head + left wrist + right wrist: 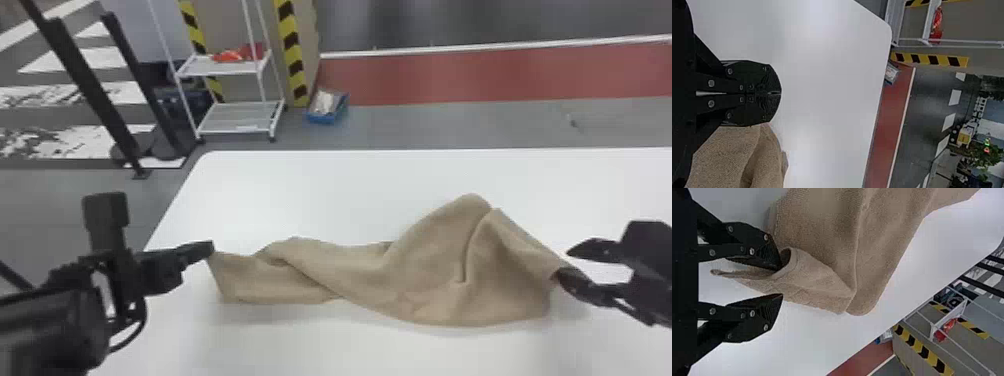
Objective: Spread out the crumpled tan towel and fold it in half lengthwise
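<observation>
The tan towel [430,280] stretches across the white table, narrow and twisted at its left part, wide with a raised peak at its right. My left gripper [207,249] is at the towel's left corner; in the left wrist view this gripper [774,93] is shut on the towel [730,152], which hangs from beside its fingertips. My right gripper [565,262] is at the towel's right end. Seen from the right wrist, that gripper [781,282] stands open, one finger tucked in a curled fold of the towel [824,282], the other apart from it.
The white table [320,190] has its rounded far left corner behind the left gripper. Beyond it on the floor stand a white rack [225,67], a small blue box [325,117] and black posts.
</observation>
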Robot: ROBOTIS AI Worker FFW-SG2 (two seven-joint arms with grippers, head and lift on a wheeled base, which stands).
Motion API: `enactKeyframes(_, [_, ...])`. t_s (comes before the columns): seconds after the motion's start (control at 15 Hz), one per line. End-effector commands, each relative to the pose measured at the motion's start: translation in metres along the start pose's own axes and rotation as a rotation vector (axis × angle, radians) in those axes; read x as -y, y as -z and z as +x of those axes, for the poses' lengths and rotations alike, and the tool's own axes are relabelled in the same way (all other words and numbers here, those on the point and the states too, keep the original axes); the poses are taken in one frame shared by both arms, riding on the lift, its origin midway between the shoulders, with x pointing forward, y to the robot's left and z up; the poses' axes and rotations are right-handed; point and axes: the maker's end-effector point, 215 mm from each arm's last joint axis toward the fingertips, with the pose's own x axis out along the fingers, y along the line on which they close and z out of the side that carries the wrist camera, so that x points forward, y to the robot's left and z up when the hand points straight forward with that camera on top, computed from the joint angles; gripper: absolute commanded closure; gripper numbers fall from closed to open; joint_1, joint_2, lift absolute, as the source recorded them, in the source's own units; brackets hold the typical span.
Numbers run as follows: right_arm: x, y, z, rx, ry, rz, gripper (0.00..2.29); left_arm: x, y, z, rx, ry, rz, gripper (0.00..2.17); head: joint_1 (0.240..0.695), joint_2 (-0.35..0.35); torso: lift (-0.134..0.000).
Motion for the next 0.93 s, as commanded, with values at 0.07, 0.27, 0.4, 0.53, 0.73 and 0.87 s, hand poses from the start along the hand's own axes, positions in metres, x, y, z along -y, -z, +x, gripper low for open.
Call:
enactKeyframes(0.07, [-0.002, 0.019, -0.008, -0.028, 0.001, 0.019, 0.14, 0.003, -0.017, 0.018, 0.001, -0.009, 0.013, 2.14, 0.695, 0.146, -0.124])
enactKeyframes(0.27, [-0.005, 0.034, -0.011, -0.054, -0.004, 0.023, 0.22, 0.006, -0.017, 0.025, -0.012, -0.001, 0.019, 2.14, 0.695, 0.119, -0.124])
enactKeyframes(0.4, [-0.006, 0.037, -0.01, -0.056, -0.006, 0.028, 0.29, 0.008, -0.013, 0.029, -0.023, 0.005, 0.017, 2.14, 0.695, 0.109, -0.124])
enactKeyframes(0.53, [-0.004, 0.042, -0.006, -0.065, -0.006, 0.031, 0.38, 0.011, -0.012, 0.03, -0.027, 0.009, 0.021, 2.14, 0.695, 0.105, -0.124])
enactKeyframes(0.73, [0.005, 0.048, 0.001, -0.077, 0.006, 0.036, 0.5, 0.013, -0.009, 0.03, -0.032, 0.019, 0.026, 2.14, 0.695, 0.092, -0.124])
enactKeyframes(0.87, [0.006, 0.047, 0.004, -0.074, 0.002, 0.036, 0.51, 0.012, -0.008, 0.03, -0.034, 0.02, 0.024, 2.14, 0.695, 0.084, -0.124])
